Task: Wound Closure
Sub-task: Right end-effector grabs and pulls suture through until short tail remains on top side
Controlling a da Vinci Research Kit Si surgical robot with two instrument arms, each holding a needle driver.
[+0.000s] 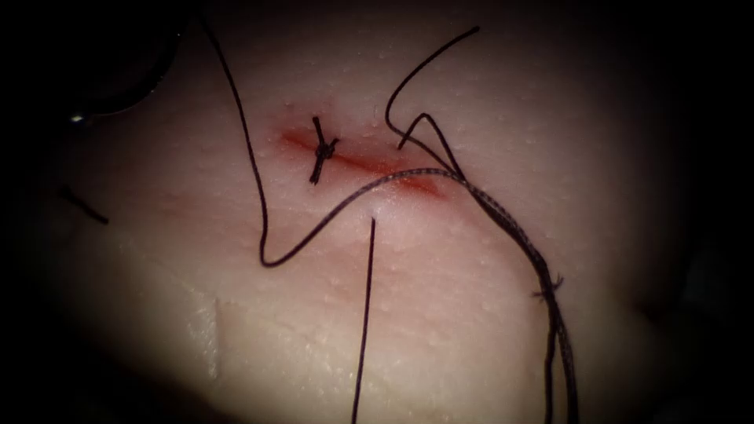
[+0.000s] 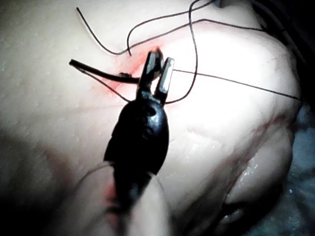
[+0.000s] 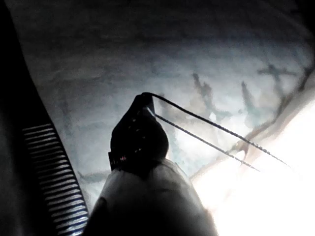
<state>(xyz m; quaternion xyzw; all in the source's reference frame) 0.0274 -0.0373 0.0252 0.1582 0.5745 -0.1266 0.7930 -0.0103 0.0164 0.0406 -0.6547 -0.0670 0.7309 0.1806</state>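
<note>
The tissue [image 1: 440,314] carries a short red cut [image 1: 369,163] with one knotted stitch [image 1: 320,149] across its left part. A doubled strand of thread [image 1: 518,235] leaves the cut's right end and runs down to the right. In the right wrist view my right tool [image 3: 144,98] is shut on this thread [image 3: 206,132], and two strands stretch from its tip to the tissue. My left tool [image 2: 163,55] hangs just over the cut [image 2: 133,69] with the needle between its jaws. Loose thread [image 1: 259,196] loops over the tissue left of the cut and across it.
A single strand [image 1: 364,314] runs from just below the cut down to the picture's lower edge. A short cut end of thread [image 1: 82,204] lies at the far left. The tissue's rounded edge [image 2: 266,162] falls away beside the left tool.
</note>
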